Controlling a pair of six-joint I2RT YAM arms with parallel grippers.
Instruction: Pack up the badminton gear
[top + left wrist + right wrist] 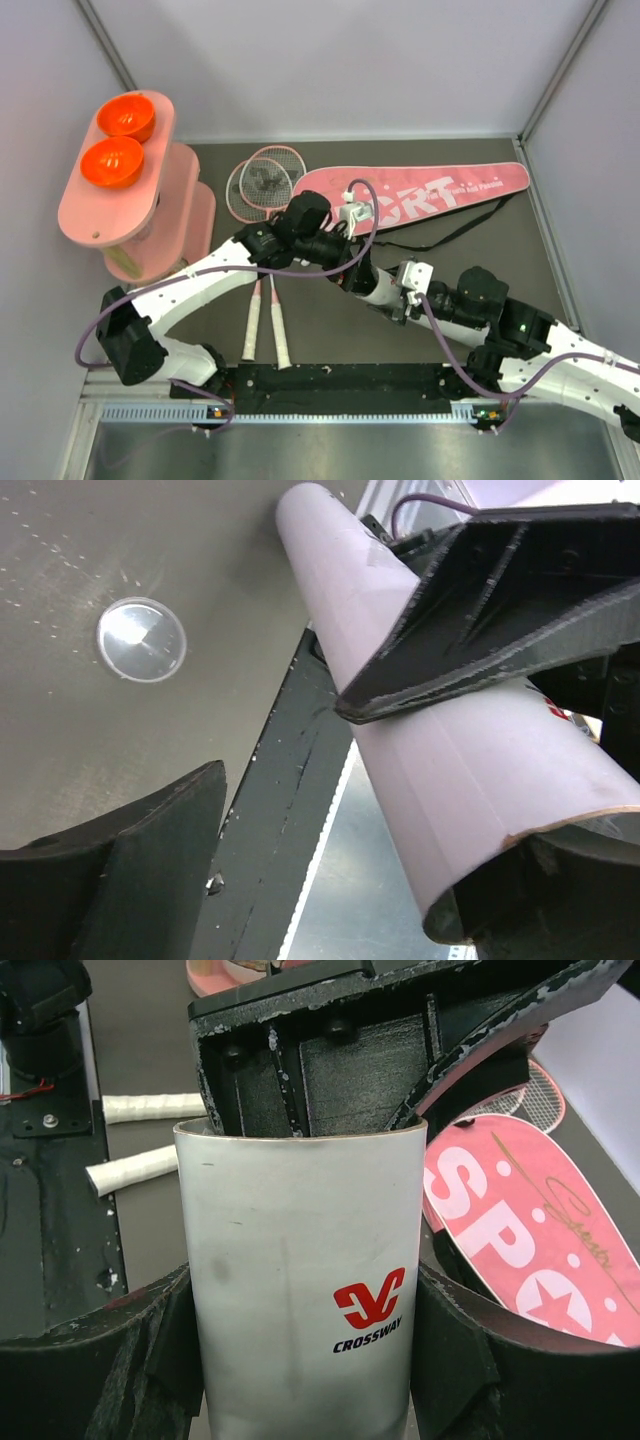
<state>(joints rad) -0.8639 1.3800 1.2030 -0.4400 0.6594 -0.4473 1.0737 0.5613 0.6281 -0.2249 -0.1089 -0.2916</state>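
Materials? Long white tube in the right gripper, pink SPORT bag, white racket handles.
The long white tube: likely cardboard, smooth matte wrap; tan raw edge at its rim. The pink racket-shaped bag: probably fabric or vinyl, slight sheen, printed lettering. The white racket handles: seemingly wound grip tape, ridged surface.

The long white cardboard tube (300,1290) looks smooth and matt, the pink racket-shaped bag (520,1230) slightly glossy fabric. The dark grey bench (60,680) is matt and speckled. The left pincer (280,738) has rough, scuffed black fingers (490,610).
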